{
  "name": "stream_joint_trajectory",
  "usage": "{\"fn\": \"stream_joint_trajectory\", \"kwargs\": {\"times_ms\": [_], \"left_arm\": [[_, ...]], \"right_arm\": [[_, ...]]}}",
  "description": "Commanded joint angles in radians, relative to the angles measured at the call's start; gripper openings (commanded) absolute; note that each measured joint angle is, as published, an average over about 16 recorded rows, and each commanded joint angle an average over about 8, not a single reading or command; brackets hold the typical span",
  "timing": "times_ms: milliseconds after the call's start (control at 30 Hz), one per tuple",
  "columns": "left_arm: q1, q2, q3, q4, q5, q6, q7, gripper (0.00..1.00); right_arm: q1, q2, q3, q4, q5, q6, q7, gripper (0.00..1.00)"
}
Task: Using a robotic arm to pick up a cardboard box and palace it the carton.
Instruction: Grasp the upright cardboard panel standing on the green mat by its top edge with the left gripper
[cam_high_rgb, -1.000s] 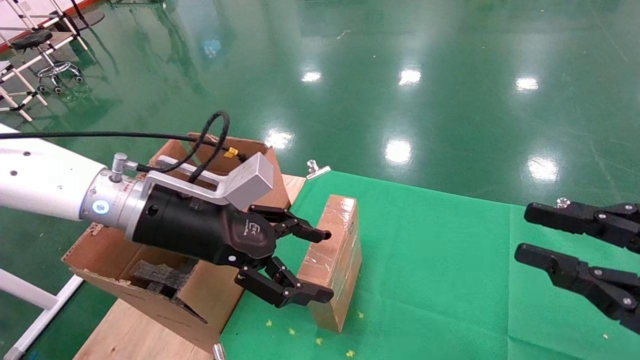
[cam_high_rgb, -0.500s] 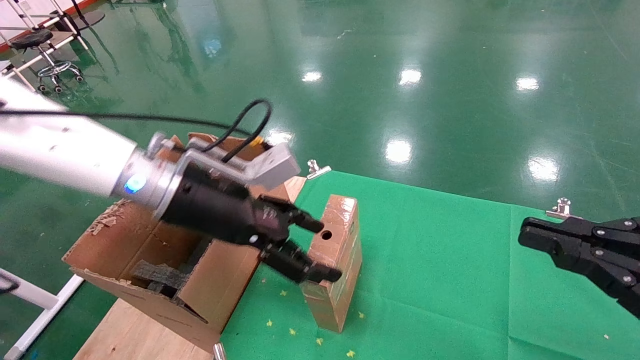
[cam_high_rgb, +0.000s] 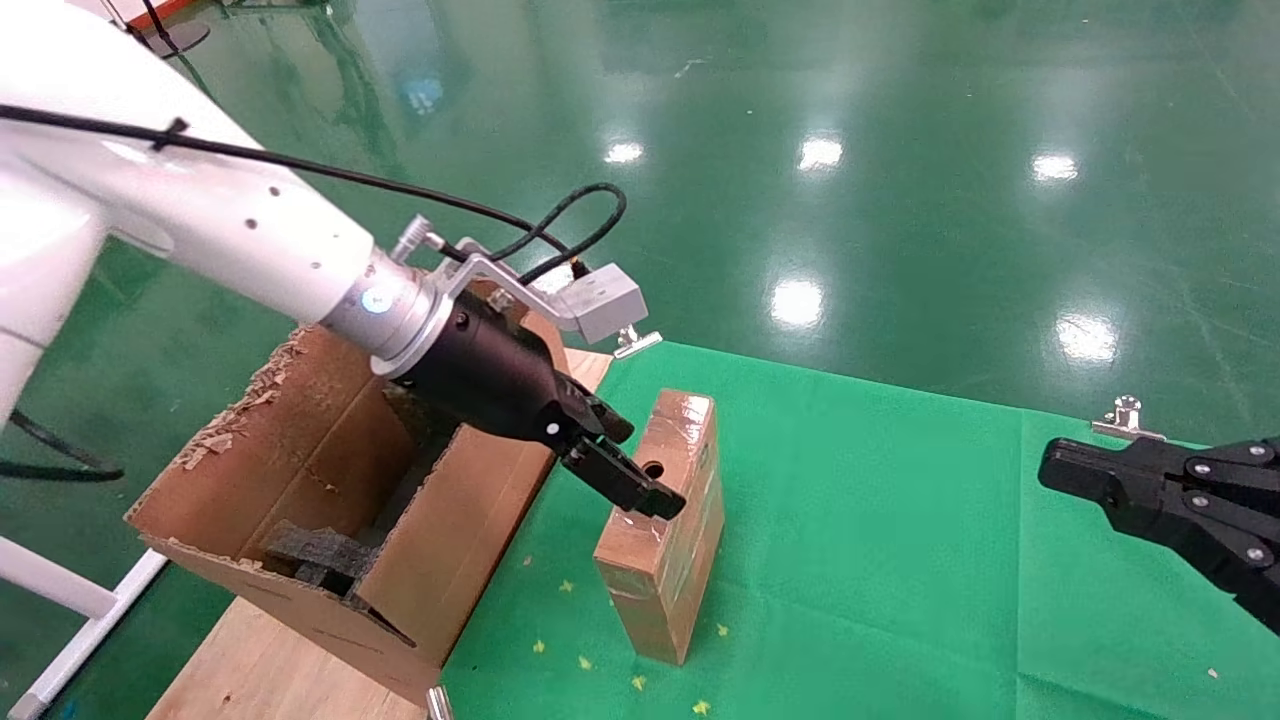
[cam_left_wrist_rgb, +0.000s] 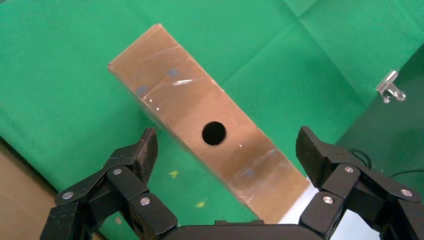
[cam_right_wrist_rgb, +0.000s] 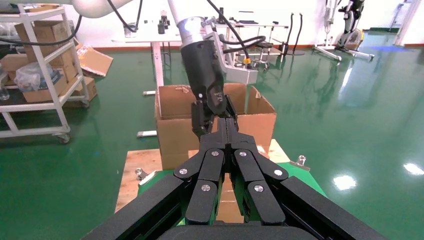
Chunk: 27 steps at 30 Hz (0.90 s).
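The cardboard box (cam_high_rgb: 665, 540) stands on its long edge on the green cloth (cam_high_rgb: 880, 560), its taped narrow side with the round hole facing up. My left gripper (cam_high_rgb: 625, 472) on the white robotic arm (cam_high_rgb: 200, 215) hangs tilted just above that side, open. In the left wrist view the box (cam_left_wrist_rgb: 200, 120) runs slantwise between the spread fingers, and the left gripper (cam_left_wrist_rgb: 227, 147) touches nothing. The carton (cam_high_rgb: 330, 470) with black foam inside stands right beside the box on my left. My right gripper (cam_high_rgb: 1060, 470) is parked at the right edge, shut and empty.
Metal clips (cam_high_rgb: 637, 340) (cam_high_rgb: 1127, 415) pin the cloth at its far edge. A wooden board (cam_high_rgb: 270, 670) lies under the carton. Glossy green floor lies beyond the table. In the right wrist view a shelf rack (cam_right_wrist_rgb: 40, 75) with boxes stands far behind the carton (cam_right_wrist_rgb: 175, 120).
My left arm has come down and swung round, so the gripper went from facing the box's side to pointing down over its top. The right gripper closed.
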Motion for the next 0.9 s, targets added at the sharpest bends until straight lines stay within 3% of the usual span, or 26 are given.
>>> {"fn": "stream_joint_trajectory", "kwargs": {"times_ms": [33, 400, 433, 533, 600, 667, 700, 800, 833, 900], "left_arm": [[-0.013, 0.019, 0.023, 0.032, 0.01, -0.002, 0.004, 1.0], [-0.031, 0.091, 0.088, 0.161, 0.021, -0.008, 0.066, 1.0], [-0.032, 0.095, 0.093, 0.169, 0.022, -0.009, 0.07, 1.0], [-0.033, 0.11, 0.105, 0.19, 0.024, -0.012, 0.08, 0.99], [-0.033, 0.119, 0.112, 0.2, 0.024, -0.013, 0.087, 0.84], [-0.032, 0.126, 0.117, 0.207, 0.025, -0.014, 0.092, 0.59], [-0.033, 0.129, 0.12, 0.211, 0.026, -0.014, 0.095, 0.46], [-0.033, 0.136, 0.127, 0.217, 0.028, -0.014, 0.101, 0.1], [-0.034, 0.137, 0.128, 0.219, 0.028, -0.014, 0.102, 0.03], [-0.034, 0.139, 0.131, 0.221, 0.029, -0.014, 0.103, 0.0]], "right_arm": [[0.0, 0.0, 0.0, 0.0, 0.0, 0.0, 0.0, 0.0], [0.0, 0.0, 0.0, 0.0, 0.0, 0.0, 0.0, 0.03], [0.0, 0.0, 0.0, 0.0, 0.0, 0.0, 0.0, 0.12], [0.0, 0.0, 0.0, 0.0, 0.0, 0.0, 0.0, 0.49], [0.0, 0.0, 0.0, 0.0, 0.0, 0.0, 0.0, 0.74], [0.0, 0.0, 0.0, 0.0, 0.0, 0.0, 0.0, 0.96], [0.0, 0.0, 0.0, 0.0, 0.0, 0.0, 0.0, 1.0], [0.0, 0.0, 0.0, 0.0, 0.0, 0.0, 0.0, 1.0], [0.0, 0.0, 0.0, 0.0, 0.0, 0.0, 0.0, 1.0], [0.0, 0.0, 0.0, 0.0, 0.0, 0.0, 0.0, 1.0]]}}
